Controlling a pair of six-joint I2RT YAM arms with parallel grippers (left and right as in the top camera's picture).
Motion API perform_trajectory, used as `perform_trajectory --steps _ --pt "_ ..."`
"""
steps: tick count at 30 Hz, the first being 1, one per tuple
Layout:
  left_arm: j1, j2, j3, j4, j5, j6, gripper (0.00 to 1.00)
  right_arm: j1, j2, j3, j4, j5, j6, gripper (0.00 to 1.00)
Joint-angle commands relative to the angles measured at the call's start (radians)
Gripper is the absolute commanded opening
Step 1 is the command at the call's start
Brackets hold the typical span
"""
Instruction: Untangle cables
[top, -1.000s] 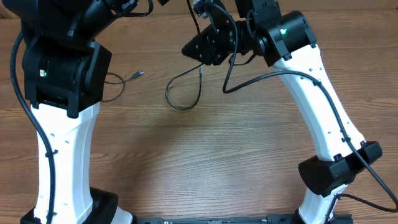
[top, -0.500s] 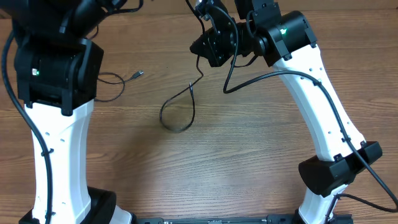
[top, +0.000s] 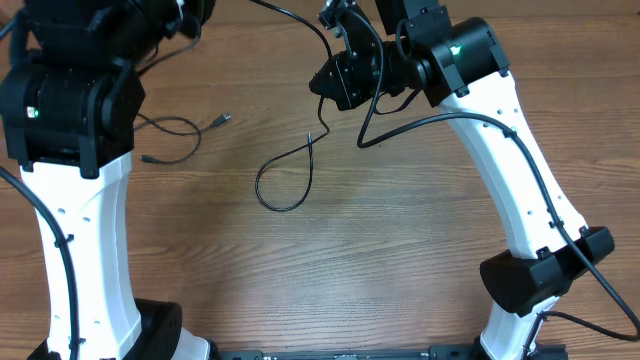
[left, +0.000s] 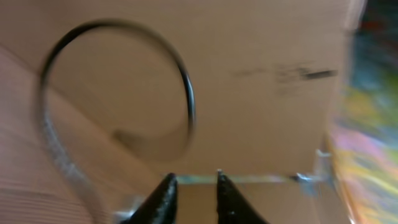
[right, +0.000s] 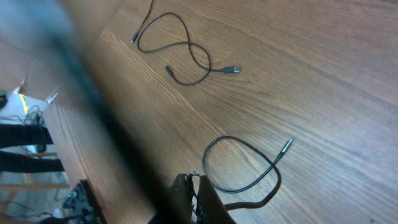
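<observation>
One looped cable (top: 278, 207) hung clamped in your right gripper (right: 194, 186); the left gripper (left: 193, 186) held nothing. Mid-separation: next, draw it away from the loose cable (right: 188, 45).

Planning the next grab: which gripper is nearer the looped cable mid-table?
Right. The right gripper grips the looped cable partway along; the left gripper sits well away, up at the far left.

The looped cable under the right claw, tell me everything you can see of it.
The looped cable is thin, black and flexible. It lies on the wooden table in one rounded loop that crosses itself, its small plug end free. One strand rises into the right claw, which looks shut on it.
</observation>
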Motion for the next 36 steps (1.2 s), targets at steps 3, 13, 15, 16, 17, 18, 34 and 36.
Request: perform_trajectory --steps 3,13,15,16,17,18,34,36 --pt "0.005 -0.005 0.015 -0.12 -0.184 0.255 0.54 -0.009 -0.008 0.0 0.006 0.018 0.139 0.04" --pt "-0.006 0.024 0.015 -0.452 -0.178 0.629 0.96 -0.01 -0.008 0.0 0.04 0.093 0.36 0.04" --pt "-0.016 0.043 0.014 -0.521 -0.166 0.686 0.96 -0.014 -0.008 0.0 0.063 0.092 0.414 0.04" --pt "-0.024 0.056 0.014 -0.554 -0.151 0.717 0.96 -0.017 -0.008 0.0 0.075 0.092 0.441 0.04" --pt "-0.033 0.071 0.014 -0.583 -0.13 0.75 0.96 -0.021 -0.008 0.0 0.093 0.089 0.467 0.04" --pt "-0.041 0.084 0.014 -0.604 -0.108 0.779 0.96 -0.026 -0.008 0.0 0.109 0.089 0.494 0.04" --pt "-0.175 0.262 0.014 -0.606 0.16 1.229 0.96 -0.21 -0.008 0.0 0.212 -0.119 0.882 0.04" --pt "-0.201 0.274 0.014 -0.583 0.166 1.273 0.97 -0.224 -0.008 0.0 0.212 -0.156 0.91 0.04"
